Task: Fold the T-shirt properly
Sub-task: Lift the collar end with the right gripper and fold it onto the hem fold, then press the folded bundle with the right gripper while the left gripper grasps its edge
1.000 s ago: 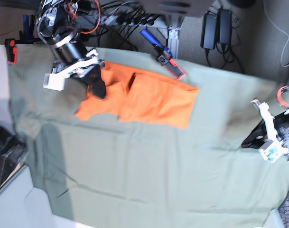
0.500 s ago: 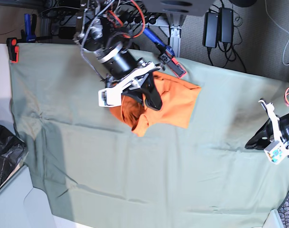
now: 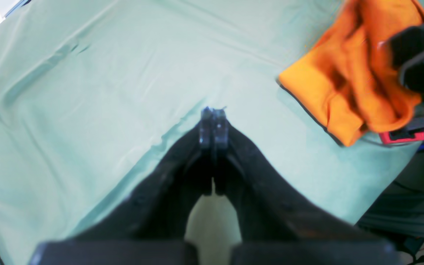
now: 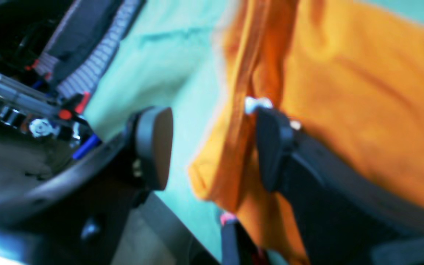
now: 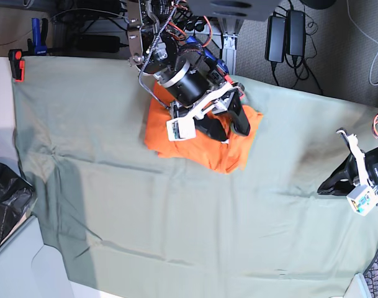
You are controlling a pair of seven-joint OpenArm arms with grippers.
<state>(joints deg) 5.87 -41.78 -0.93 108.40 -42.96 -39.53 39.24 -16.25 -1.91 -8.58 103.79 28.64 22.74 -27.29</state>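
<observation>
The orange T-shirt (image 5: 198,146) lies bunched and folded over itself on the grey-green table cloth (image 5: 145,217), near its far edge. My right gripper (image 5: 232,130) hovers over the shirt's right end with its jaws open. In the right wrist view, a hanging fold of the T-shirt (image 4: 344,92) with a small white tag (image 4: 256,103) sits between the spread pads of the right gripper (image 4: 212,147), resting against the right pad (image 4: 271,147). My left gripper (image 5: 325,187) is shut and empty at the cloth's right edge. In the left wrist view, the left gripper (image 3: 214,125) is above bare cloth, with the T-shirt (image 3: 344,84) far off.
A red-and-blue tool (image 3: 405,136) lies just behind the shirt at the cloth's far edge. A red clamp (image 5: 16,64) sits at the far left corner. A black bag (image 5: 5,208) lies off the left side. Power adapters (image 5: 285,34) and cables sit behind the table.
My right arm carried the shirt's left part rightward over the rest, making a smaller bundle, and its jaws have opened. The left arm has barely moved.
</observation>
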